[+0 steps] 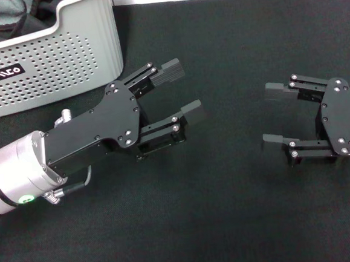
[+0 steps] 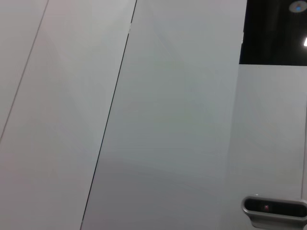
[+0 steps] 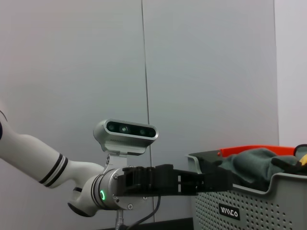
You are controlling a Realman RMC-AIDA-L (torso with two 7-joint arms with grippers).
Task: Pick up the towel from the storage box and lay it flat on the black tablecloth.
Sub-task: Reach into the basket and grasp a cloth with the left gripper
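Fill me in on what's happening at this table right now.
Nothing has been picked up yet. Both arms hover over the black tablecloth with empty, open grippers: the left gripper sits just beside the storage box, the right gripper farther off on the right side. In the right wrist view the storage box holds bunched grey-green cloth with a bit of yellow at the edge, probably the towel. It is still inside.
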